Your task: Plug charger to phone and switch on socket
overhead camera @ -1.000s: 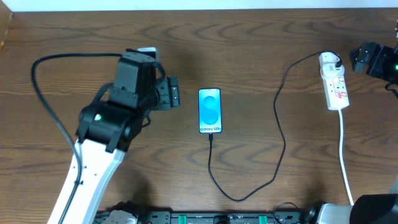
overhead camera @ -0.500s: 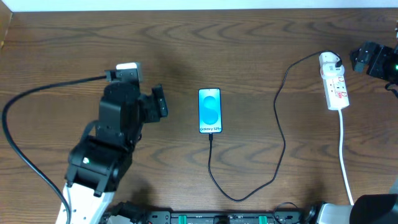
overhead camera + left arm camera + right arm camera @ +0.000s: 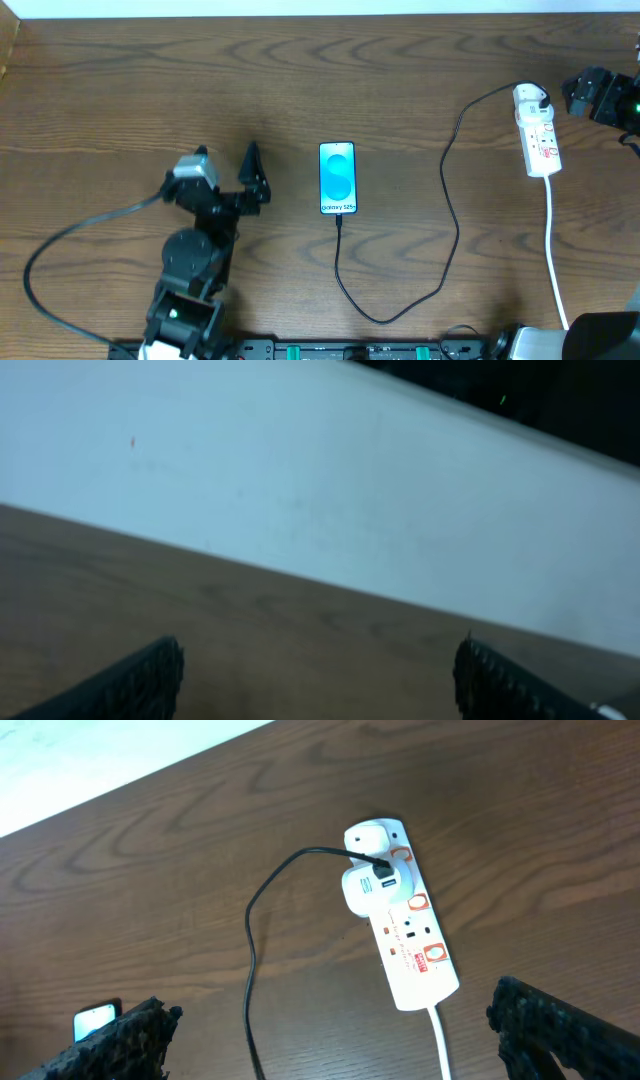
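The phone [image 3: 337, 178] lies flat mid-table with its blue screen lit. The charger's black cable [image 3: 450, 215] meets the phone's bottom edge, loops toward the front, then runs up to the white adapter [image 3: 531, 97] seated in the far end of the socket strip [image 3: 541, 140]. My left gripper [image 3: 255, 176] is open and empty, left of the phone, tilted up; its wrist view [image 3: 320, 690] shows only table and wall. My right gripper [image 3: 576, 95] is open and empty, just right of the adapter. The right wrist view [image 3: 335, 1010] shows the socket [image 3: 410, 945], the adapter [image 3: 362, 890], the cable [image 3: 250, 950] and the phone's corner [image 3: 97, 1018].
The socket's white lead [image 3: 553, 250] runs to the front edge at the right, also visible in the right wrist view [image 3: 441, 1045]. The left arm's thick black cable [image 3: 60, 255] loops over the front left of the table. A pale wall [image 3: 300, 490] lies beyond the far edge.
The left arm has drawn back toward the front edge and tilted up, its gripper moving away from the phone. The right arm, phone, cable and socket have not moved.
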`<state>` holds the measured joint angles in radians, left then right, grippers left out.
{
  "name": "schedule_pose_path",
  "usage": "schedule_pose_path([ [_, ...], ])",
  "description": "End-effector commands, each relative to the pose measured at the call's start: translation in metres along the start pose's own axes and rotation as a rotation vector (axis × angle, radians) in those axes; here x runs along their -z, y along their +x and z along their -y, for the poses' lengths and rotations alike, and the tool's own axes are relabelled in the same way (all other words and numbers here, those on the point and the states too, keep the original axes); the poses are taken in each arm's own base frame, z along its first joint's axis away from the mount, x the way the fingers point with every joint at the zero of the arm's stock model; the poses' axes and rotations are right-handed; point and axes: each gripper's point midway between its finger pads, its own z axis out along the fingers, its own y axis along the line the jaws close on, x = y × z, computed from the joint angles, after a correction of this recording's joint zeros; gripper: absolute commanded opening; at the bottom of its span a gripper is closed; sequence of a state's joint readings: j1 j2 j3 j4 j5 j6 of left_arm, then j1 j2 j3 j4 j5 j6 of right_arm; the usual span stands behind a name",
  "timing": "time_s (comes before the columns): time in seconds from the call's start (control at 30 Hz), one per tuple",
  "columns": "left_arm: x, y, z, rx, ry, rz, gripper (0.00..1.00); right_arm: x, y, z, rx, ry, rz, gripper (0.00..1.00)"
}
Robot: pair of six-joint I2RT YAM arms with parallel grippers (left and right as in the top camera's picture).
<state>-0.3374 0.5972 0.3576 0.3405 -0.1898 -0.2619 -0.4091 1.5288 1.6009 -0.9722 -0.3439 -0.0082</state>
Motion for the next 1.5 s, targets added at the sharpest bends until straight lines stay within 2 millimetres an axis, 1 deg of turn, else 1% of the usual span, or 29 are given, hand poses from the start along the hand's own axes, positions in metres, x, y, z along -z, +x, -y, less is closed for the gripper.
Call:
schedule_pose_path([
  [0.0, 0.015, -0.004, -0.008, 0.012, 0.002, 0.077, 0.86, 0.004, -0.002, -0.003, -0.003, -0.006, 0.010, 0.99],
  [0.27, 0.040, -0.015, -0.034, 0.029, -0.044, 0.207, 0.86, 0.004, -0.002, -0.003, -0.003, -0.006, 0.010, 0.99],
  [0.43, 0.052, -0.009, -0.055, 0.029, -0.093, 0.271, 0.86, 0.004, -0.002, -0.003, -0.003, -0.006, 0.010, 0.99],
  [0.53, 0.057, 0.000, -0.065, 0.028, -0.114, 0.290, 0.86, 0.004, -0.002, -0.003, -0.003, -0.006, 0.010, 0.99],
  [0.57, 0.058, 0.008, -0.069, 0.027, -0.120, 0.289, 0.86, 0.004, -0.002, -0.003, -0.003, -0.006, 0.010, 0.99],
  [0.77, 0.057, 0.028, -0.080, 0.010, -0.164, 0.207, 0.86, 0.004, -0.002, -0.003, -0.003, -0.006, 0.010, 0.99],
  [0.8, 0.056, 0.038, -0.085, 0.003, -0.182, 0.162, 0.86, 0.004, -0.002, -0.003, -0.003, -0.006, 0.010, 0.99],
  [0.97, 0.055, 0.073, -0.097, -0.018, -0.232, 0.018, 0.86, 0.004, -0.002, -0.003, -0.003, -0.006, 0.010, 0.99],
  [1.03, 0.058, 0.094, -0.104, -0.031, -0.261, -0.068, 0.86, 0.004, -0.002, -0.003, -0.003, -0.006, 0.010, 0.99],
  [1.07, 0.058, 0.097, -0.105, -0.054, -0.263, -0.082, 0.86, 0.004, -0.002, -0.003, -0.003, -0.006, 0.010, 0.99],
  [1.13, 0.057, 0.098, -0.099, -0.170, -0.224, -0.105, 0.86, 0.004, -0.002, -0.003, -0.003, -0.006, 0.010, 0.99],
  [1.23, 0.056, 0.100, -0.097, -0.250, -0.207, -0.120, 0.86, 0.004, -0.002, -0.003, -0.003, -0.006, 0.010, 0.99],
  [1.47, 0.057, 0.100, -0.097, -0.268, -0.205, -0.124, 0.86, 0.004, -0.002, -0.003, -0.003, -0.006, 0.010, 0.99],
])
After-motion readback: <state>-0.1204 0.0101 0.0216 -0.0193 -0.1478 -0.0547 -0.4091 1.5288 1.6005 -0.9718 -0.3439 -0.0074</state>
